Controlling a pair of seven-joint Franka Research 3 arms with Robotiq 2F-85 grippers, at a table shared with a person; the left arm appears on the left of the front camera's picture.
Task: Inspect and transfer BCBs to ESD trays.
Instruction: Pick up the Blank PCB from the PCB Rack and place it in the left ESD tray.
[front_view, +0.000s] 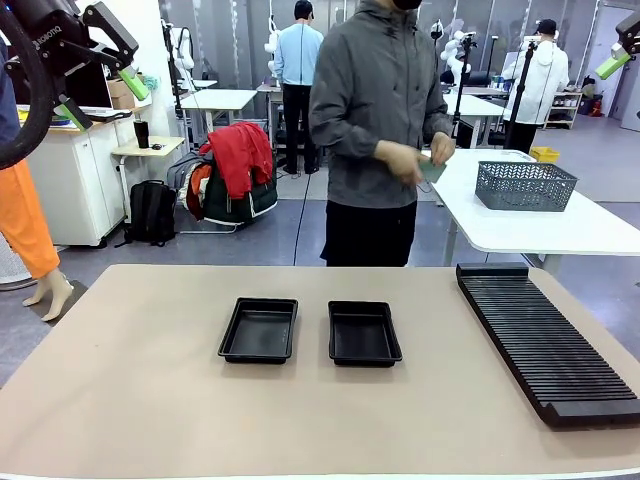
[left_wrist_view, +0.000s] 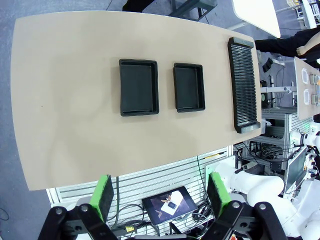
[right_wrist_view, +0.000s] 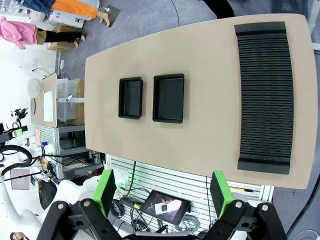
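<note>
Two empty black ESD trays (front_view: 259, 330) (front_view: 364, 333) lie side by side in the middle of the tan table. The person at the far side holds a small green BCB (front_view: 433, 170) in both hands at waist height. My left gripper (front_view: 103, 98) hangs high at the upper left, open and holding nothing. My right gripper (front_view: 613, 64) is high at the upper right corner. In the left wrist view the open left gripper (left_wrist_view: 161, 195) looks down on both trays (left_wrist_view: 138, 87) (left_wrist_view: 189, 87). From the right wrist view, the open right gripper (right_wrist_view: 163, 191) also sees both trays (right_wrist_view: 130, 97) (right_wrist_view: 169, 98) far below.
A long black ribbed rack (front_view: 545, 340) lies along the table's right side, also seen as the rack (left_wrist_view: 243, 85) and the rack (right_wrist_view: 265, 95). A grey mesh basket (front_view: 524, 185) stands on a white table behind the person.
</note>
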